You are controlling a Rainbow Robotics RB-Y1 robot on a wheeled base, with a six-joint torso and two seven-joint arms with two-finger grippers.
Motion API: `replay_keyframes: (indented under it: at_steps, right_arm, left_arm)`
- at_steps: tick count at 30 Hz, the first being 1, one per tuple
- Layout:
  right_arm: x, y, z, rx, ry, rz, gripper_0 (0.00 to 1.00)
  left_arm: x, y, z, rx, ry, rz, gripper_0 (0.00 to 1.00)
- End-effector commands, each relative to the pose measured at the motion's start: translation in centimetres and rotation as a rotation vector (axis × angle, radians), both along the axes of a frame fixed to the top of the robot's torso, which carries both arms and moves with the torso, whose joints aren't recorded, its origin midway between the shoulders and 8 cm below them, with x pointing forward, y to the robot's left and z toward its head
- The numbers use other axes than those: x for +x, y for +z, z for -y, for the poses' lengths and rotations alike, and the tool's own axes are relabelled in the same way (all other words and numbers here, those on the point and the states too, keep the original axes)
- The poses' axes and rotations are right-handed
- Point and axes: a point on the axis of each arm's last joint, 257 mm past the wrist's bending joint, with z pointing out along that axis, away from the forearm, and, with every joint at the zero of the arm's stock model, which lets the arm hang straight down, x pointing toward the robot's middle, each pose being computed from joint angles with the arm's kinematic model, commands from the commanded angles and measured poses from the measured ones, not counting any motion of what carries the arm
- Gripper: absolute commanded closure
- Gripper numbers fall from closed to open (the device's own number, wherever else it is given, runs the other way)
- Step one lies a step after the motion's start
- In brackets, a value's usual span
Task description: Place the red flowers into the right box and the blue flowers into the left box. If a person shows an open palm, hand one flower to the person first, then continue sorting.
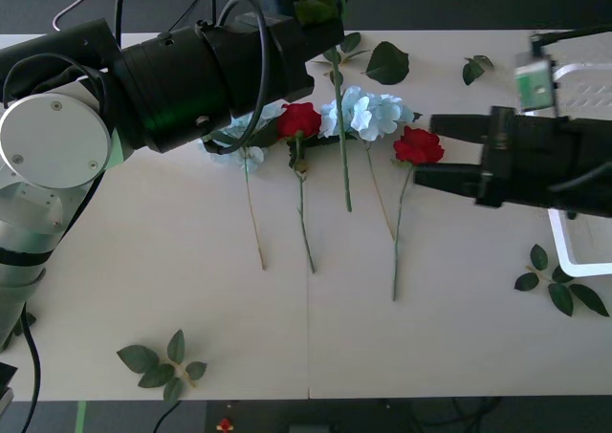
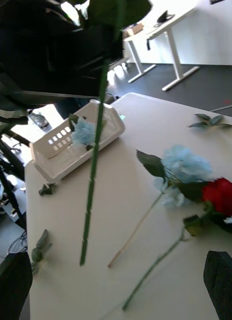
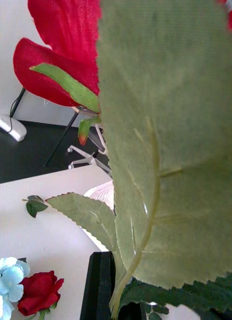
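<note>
My left gripper is raised above the table's far side and shut on a red flower. Its bloom and a large leaf sit right before the left wrist camera, and its stem hangs down free. My right gripper is open, its black fingers raised above the table with nothing between them. Two red flowers and two blue flowers lie in a row. The left box holds a blue flower. The right box is behind my right arm.
Loose green leaf sprigs lie at the front left, the front right and near the far edge. The table's front half is bare between the stems. My left arm spans the far left of the table.
</note>
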Motion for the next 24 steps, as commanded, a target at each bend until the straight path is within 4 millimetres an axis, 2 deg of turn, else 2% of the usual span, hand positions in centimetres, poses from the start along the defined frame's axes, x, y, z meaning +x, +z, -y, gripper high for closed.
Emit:
replay_keyframes:
  at_steps: [1,9,20,24]
  right_arm:
    - [-0.4,2.2,-3.6,0.036,0.068,0.058,0.0]
    - [0.7,2.8,-6.8,0.089,0.104,0.046,0.0]
    - [1.8,2.8,-9.7,0.124,0.107,0.042,0.0]
    - [1.8,2.9,-10.2,0.127,0.109,0.045,0.0]
  left_arm:
    - [-1.0,0.8,-0.1,-0.005,-0.013,0.016,1.0]
    - [-1.0,0.8,-0.1,-0.005,-0.013,0.016,1.0]
    - [-1.0,0.8,-0.1,-0.005,-0.013,0.016,1.0]
    - [-1.0,0.8,-0.1,-0.005,-0.013,0.016,1.0]
